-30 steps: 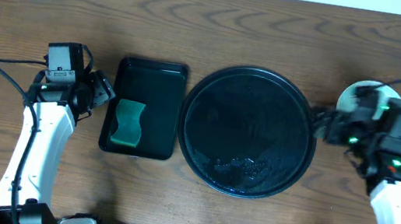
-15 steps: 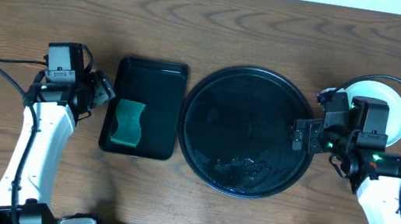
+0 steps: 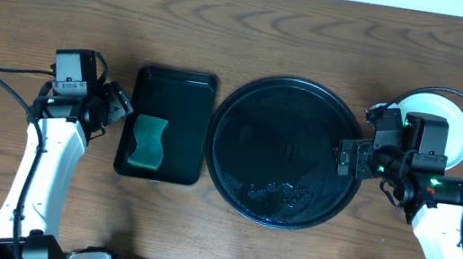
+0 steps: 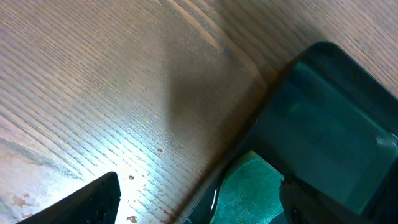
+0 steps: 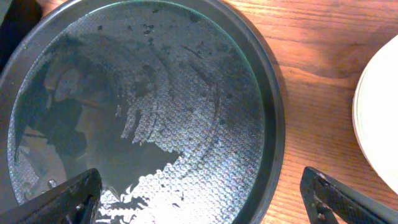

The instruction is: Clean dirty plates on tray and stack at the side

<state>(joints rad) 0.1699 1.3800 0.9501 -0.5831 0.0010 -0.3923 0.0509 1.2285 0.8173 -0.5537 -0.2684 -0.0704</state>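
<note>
Brown wooden table (image 3: 318,33) carries the round black tray (image 3: 227,111), bare and streaked. My right gripper (image 3: 347,157) hovers over the tray's right rim, jaws spread wide and empty. The plates (image 3: 457,125) lie just right of the tray, behind those jaws. My left gripper (image 3: 122,105), also spread, sits well left of the tray.

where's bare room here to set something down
Bare wood runs along the far edge of the table, behind the sponge tray and the round tray. The round tray itself holds nothing. Crowded: the gap between the trays, and the right side where the right end effector sits by the plates.
</note>
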